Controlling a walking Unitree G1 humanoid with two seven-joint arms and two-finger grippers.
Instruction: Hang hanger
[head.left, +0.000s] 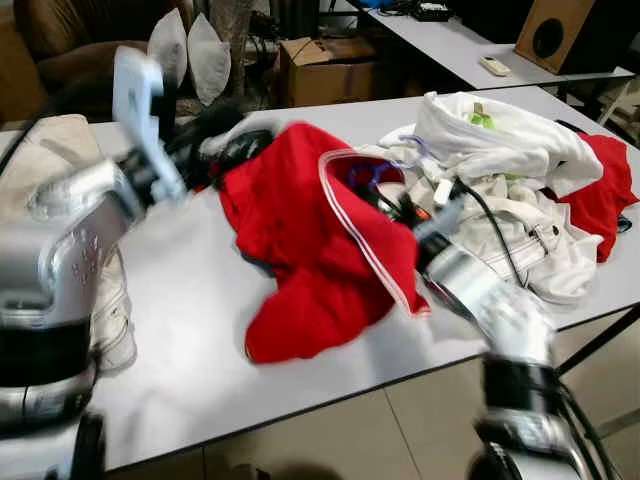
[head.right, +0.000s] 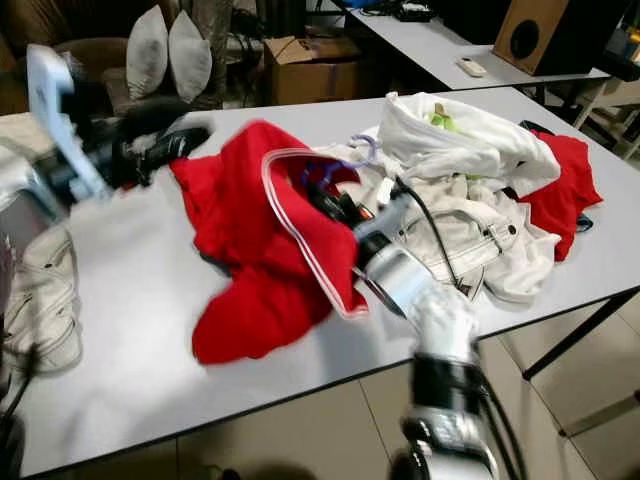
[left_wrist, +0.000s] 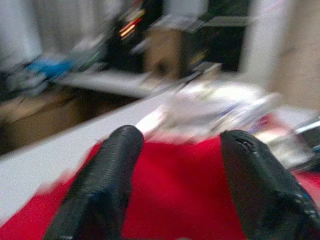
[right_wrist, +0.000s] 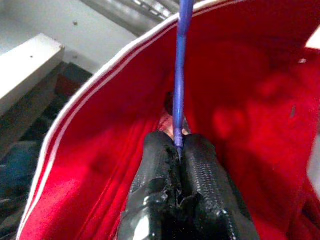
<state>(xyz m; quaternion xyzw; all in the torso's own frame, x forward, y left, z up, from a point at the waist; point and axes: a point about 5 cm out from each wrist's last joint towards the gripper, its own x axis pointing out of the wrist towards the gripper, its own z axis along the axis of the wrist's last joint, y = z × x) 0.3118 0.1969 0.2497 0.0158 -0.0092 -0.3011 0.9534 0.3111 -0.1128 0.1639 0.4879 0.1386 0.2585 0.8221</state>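
A red shirt (head.left: 300, 240) with white trim lies crumpled on the white table (head.left: 180, 330). Inside its neck opening is a thin purple hanger (head.left: 370, 178). My right gripper (head.left: 388, 198) reaches into that opening. In the right wrist view its fingers (right_wrist: 200, 165) are shut on the hanger's rod (right_wrist: 181, 65), with red cloth all around. My left gripper (head.left: 235, 140) is at the shirt's far left edge. In the left wrist view its two fingers (left_wrist: 105, 185) stand apart and open over the red cloth (left_wrist: 175, 195), with nothing between them.
A heap of white clothes (head.left: 500, 180) and another red garment (head.left: 605, 190) lie on the table's right part. A beige cloth (head.left: 50, 150) lies at the left. Behind the table are a cardboard box (head.left: 325, 70), pillows (head.left: 190, 45) and a second table (head.left: 450, 45) with a speaker (head.left: 560, 35).
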